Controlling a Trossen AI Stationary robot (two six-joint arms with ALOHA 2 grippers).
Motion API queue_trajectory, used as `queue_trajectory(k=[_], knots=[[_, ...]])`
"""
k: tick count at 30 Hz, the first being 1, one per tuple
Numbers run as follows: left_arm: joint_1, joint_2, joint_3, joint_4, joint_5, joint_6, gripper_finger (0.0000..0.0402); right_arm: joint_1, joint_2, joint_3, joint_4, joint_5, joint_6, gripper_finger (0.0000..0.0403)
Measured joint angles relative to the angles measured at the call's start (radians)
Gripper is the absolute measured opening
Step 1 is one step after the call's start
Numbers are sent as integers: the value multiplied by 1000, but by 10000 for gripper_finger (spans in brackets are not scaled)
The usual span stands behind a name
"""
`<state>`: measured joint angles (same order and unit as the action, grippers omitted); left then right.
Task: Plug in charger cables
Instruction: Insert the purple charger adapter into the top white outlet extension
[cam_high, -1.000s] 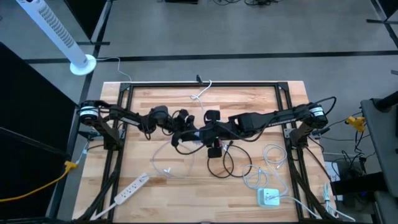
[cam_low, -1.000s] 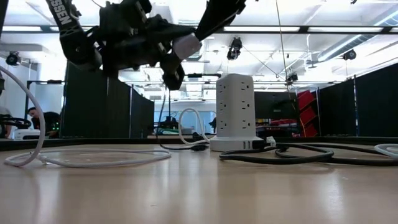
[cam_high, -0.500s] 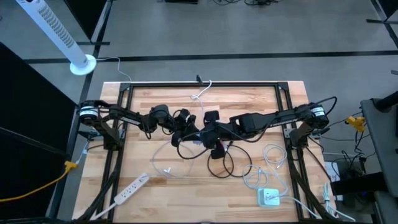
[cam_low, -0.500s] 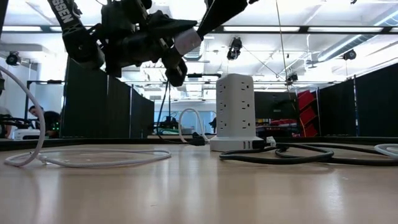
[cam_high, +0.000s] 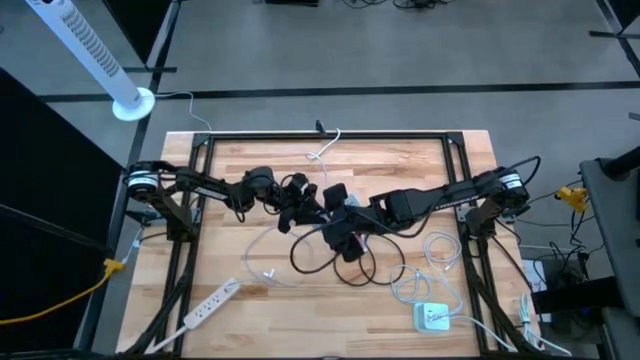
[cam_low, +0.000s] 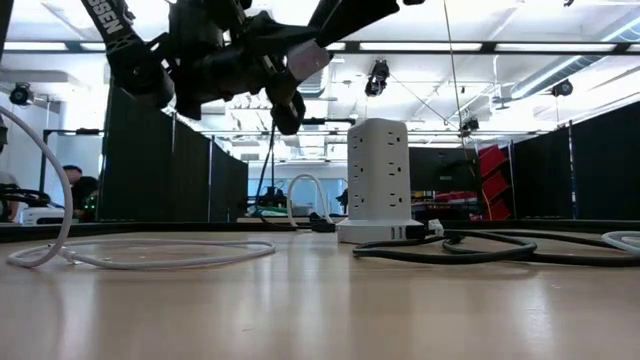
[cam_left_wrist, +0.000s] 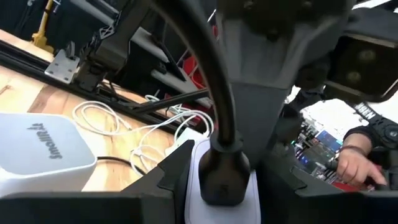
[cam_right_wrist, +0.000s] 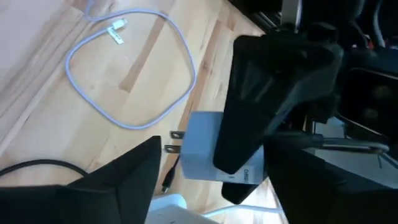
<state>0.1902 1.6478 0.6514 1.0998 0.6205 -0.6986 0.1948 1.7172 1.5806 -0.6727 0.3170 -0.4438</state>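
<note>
Seen level across the worktop (cam_low: 320, 310): white socket tower (cam_low: 379, 181) standing upright at centre, black cable (cam_low: 470, 247) lying at 3 o'clock, white cable (cam_low: 140, 255) looped at 9 o'clock, dark arms holding a white charger block (cam_low: 305, 62) aloft at 11 o'clock

The table (cam_high: 230, 165) is pale blond wood in butcher-block strips, framed by black metal rails (cam_high: 330, 135). Both robot arms (cam_high: 200, 185) are matt black. A black rubbery charger cable (cam_high: 330, 255) loops on the wood, and its black plug (cam_left_wrist: 222, 177) sits against a white boxy charger block (cam_right_wrist: 205, 146) with silver prongs. A white thin charger cable (cam_right_wrist: 130, 68) lies in an oval loop; more white cables (cam_high: 435, 255) coil near a white square block (cam_high: 432, 317) with a faint green mark. A long white power strip (cam_high: 210, 303) lies at the edge. The white socket tower (cam_low: 378, 180) has dark slot patterns. A white slatted tower fan (cam_high: 90, 55) stands on grey floor.
</note>
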Motion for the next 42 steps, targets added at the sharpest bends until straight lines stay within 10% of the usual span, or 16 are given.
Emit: queue_trajectory(k=[6,13,24,34,42], knots=[[0,0,11,3,-2,-29,115,2,1,0,-4,133,88,284],[0,0,10,15,-4,-101,115,6,1,0,-8,132,147,189],[0,0,10,14,28,-139,118,12,0,0,-7,135,257,193],[-6,-2,8,15,73,-87,226,28,-58,0,-53,158,331,193],[-5,-2,11,18,40,-50,204,30,-67,0,-62,131,342,193]])
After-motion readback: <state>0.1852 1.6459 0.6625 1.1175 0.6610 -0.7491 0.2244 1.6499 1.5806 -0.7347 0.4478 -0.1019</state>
